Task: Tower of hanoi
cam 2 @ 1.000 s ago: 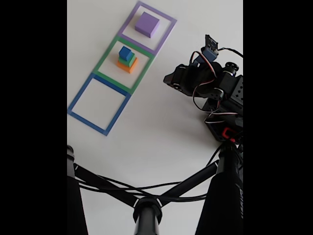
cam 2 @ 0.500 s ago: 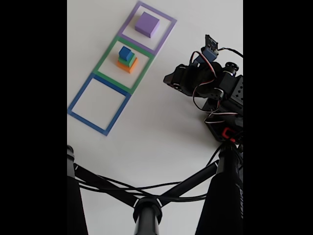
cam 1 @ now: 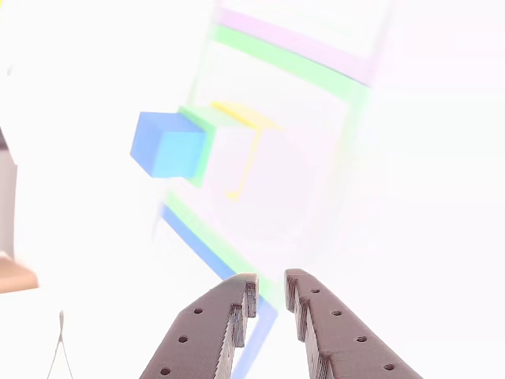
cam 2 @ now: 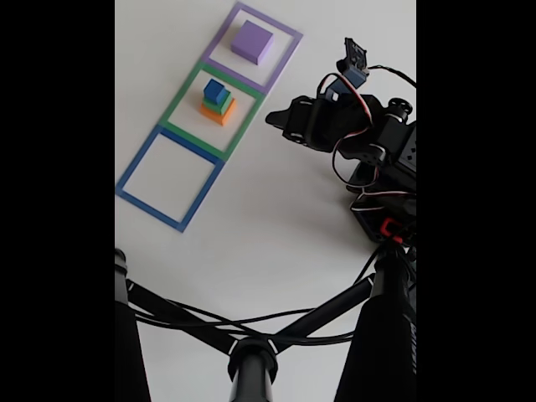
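In the fixed view, black bars flanked the picture, and a white table (cam 2: 276,243) filled the middle. At about seven o'clock, dark tripod legs and cables (cam 2: 251,335) crossed the bottom of the table. At about nine o'clock lay a blue square outline (cam 2: 127,178) with bare table inside it. Toward eleven o'clock lay a green square outline (cam 2: 178,105). Inside it stood a stack: the blue cube (cam 2: 215,90) on top, a green block (cam 2: 223,104) beneath it, the orange block (cam 2: 219,114) at the bottom. At twelve o'clock, the purple slab (cam 2: 253,42) sat alone inside a purple square outline (cam 2: 289,33). At about two o'clock, the black arm (cam 2: 368,142) with red and white wires reached toward the outlines, its gripper (cam 2: 275,120) just beside the green outline's right edge and apart from the stack.

The other view was heavily washed out by bright light. The blue cube (cam 1: 167,144) showed at ten o'clock. At six o'clock the gripper (cam 1: 270,290) showed its two brown fingers (cam 1: 213,332) with only a narrow gap between the tips, holding nothing.
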